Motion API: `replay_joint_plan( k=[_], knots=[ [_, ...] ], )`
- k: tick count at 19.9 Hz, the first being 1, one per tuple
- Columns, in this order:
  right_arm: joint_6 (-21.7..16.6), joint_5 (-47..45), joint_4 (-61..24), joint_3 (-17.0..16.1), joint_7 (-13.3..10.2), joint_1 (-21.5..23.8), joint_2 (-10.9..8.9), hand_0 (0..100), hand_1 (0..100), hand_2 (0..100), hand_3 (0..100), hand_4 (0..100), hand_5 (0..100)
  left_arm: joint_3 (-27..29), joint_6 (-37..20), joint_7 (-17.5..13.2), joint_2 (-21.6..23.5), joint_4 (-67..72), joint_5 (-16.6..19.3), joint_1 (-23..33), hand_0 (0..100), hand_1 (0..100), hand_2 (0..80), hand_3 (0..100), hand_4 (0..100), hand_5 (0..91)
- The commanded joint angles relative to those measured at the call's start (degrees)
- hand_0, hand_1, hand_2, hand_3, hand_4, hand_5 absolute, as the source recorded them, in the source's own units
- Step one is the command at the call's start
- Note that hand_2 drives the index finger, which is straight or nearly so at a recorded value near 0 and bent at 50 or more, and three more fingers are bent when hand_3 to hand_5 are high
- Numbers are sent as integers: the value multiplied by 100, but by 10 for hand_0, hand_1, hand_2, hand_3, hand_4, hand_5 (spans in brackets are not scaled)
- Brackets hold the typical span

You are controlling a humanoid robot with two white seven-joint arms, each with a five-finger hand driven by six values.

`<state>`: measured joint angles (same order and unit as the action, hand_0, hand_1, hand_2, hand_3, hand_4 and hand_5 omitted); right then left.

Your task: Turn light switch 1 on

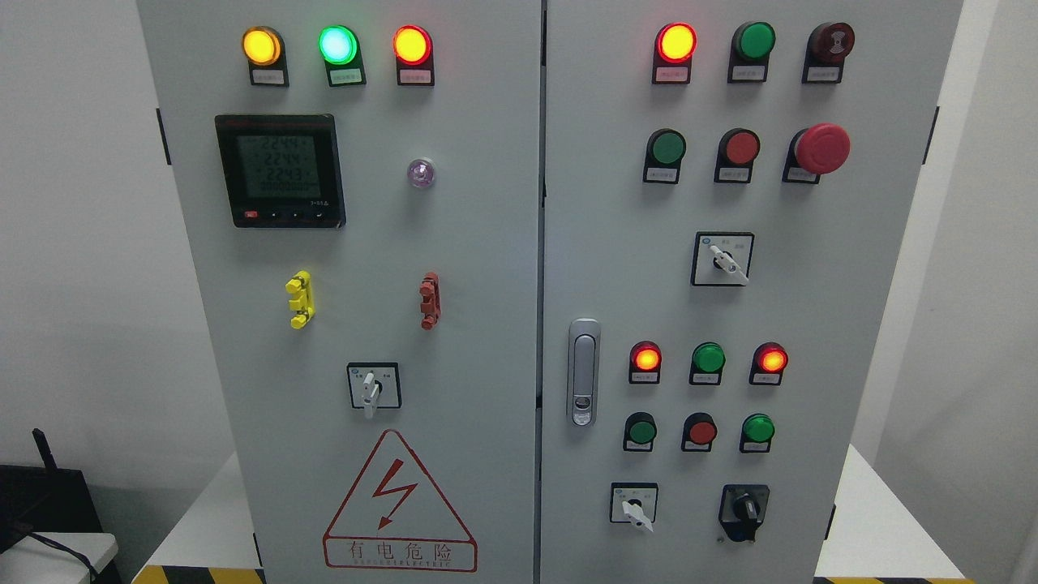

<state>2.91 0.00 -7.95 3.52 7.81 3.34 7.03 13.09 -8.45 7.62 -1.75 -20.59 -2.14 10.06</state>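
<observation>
The head view shows a grey electrical cabinet [454,268] with two doors, and neither robot hand is in the picture, so their state cannot be told. Which control is light switch 1 cannot be told; one white-handled rotary switch [372,388] sits low on the left door.

Warning triangle [399,501]: "有电危险"; meter display [280,170]: 2243
</observation>
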Motion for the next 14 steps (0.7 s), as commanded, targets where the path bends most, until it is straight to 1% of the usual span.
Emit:
replay_joint_plan(
  k=[1,4,7,11,14],
  knots=[
    [-1,-97,4,0,1,0,0,120,389,0,0,0,0,720,-25,-23,140,-955,12,119,432,92,14,87,112,0],
    [-1,-106,-5,0,1,0,0,120,389,0,0,0,0,1037,-25,-129,272,-1437,12,119,435,92,19,101,113,0],
    [-1,-106,-5,0,10,0,0,120,389,0,0,0,0,1458,-16,-155,298,-2403,12,127,437,90,23,118,122,0],
    [-1,-106,-5,0,1,0,0,120,389,0,0,0,0,1854,-16,-217,298,-3502,12,145,439,88,33,174,179,0],
    [-1,-97,-5,0,1,0,0,120,389,0,0,0,0,2171,-25,-226,272,-4197,12,128,442,85,59,208,221,0]
  ],
)
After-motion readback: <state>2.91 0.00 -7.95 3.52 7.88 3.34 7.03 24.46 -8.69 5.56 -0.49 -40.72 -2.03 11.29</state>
